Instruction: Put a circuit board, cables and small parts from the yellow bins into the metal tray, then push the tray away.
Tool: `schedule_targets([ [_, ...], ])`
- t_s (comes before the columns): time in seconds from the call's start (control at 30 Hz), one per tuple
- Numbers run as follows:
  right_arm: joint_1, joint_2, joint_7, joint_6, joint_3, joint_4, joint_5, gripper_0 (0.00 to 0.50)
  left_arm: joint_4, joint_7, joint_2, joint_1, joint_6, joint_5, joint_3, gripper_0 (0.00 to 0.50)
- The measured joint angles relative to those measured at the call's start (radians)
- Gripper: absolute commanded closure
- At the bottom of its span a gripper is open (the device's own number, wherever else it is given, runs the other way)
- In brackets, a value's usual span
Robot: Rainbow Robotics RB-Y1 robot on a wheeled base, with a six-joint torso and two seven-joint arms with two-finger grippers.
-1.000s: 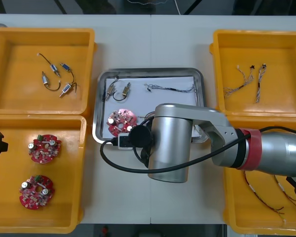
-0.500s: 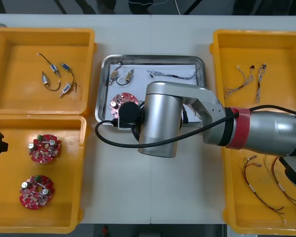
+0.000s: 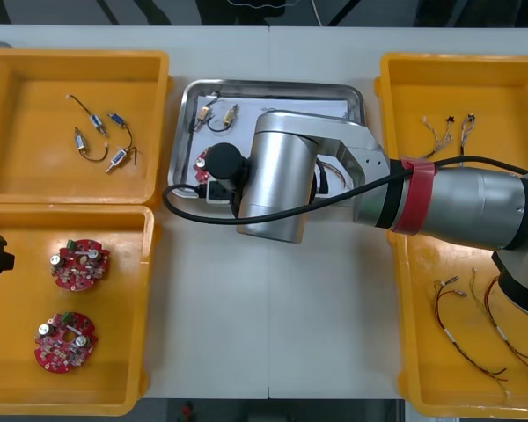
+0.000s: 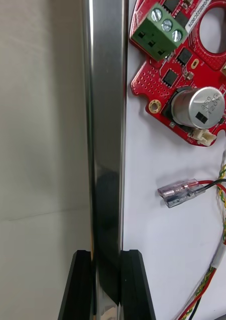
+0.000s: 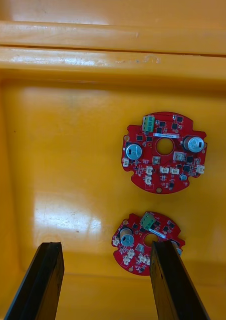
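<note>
The metal tray [image 3: 273, 85] lies between the yellow bins, white inside. My right gripper [image 4: 106, 287] is shut on the tray's near rim [image 4: 105, 125], one finger on each side of it. My right arm [image 3: 273, 185] covers much of the tray from above. Inside lie a round red circuit board [image 4: 148, 82], a red and yellow cable [image 4: 220, 185] and small metal parts [image 3: 216, 114]. The board [image 3: 201, 161] peeks out beside the wrist. At the table's left edge my left gripper [image 5: 107, 280] hangs open over two red boards [image 5: 164, 151] in a bin.
The far left bin [image 3: 9, 132] holds several small metal parts [image 3: 101, 141]. The near left bin [image 3: 18, 378] holds two boards [image 3: 80, 264]. Blue and white cables [image 3: 444, 141] lie in the far right bin, red and yellow cables [image 3: 475, 343] in the near right one.
The tray has slid away from me toward the table's far edge, with my right gripper on its rim moving along. The left arm has not moved.
</note>
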Motion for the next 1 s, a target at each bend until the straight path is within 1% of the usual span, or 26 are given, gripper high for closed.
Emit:
schedule_targets([
  [0.23, -0.016, 0.000, 0.010, -0.011, 0.000, 0.031, -0.002, 0.500, 0.000, 0.000, 0.000, 0.000, 0.000, 0.000, 0.000, 0.000],
  [0.43, -0.022, 0.000, 0.063, -0.048, 0.000, 0.054, -0.005, 0.500, 0.000, 0.000, 0.000, 0.000, 0.000, 0.000, 0.000, 0.000],
  [0.67, -0.031, 0.000, 0.068, -0.067, -0.001, 0.074, -0.007, 0.500, 0.000, 0.000, 0.000, 0.000, 0.000, 0.000, 0.000, 0.000],
  [0.83, -0.032, 0.000, 0.117, -0.079, -0.018, 0.096, -0.008, 0.500, 0.000, 0.000, 0.000, 0.000, 0.000, 0.000, 0.000, 0.000],
  [1.0, -0.040, 0.001, 0.121, -0.099, -0.025, 0.125, -0.016, 0.500, 0.000, 0.000, 0.000, 0.000, 0.000, 0.000, 0.000, 0.000],
])
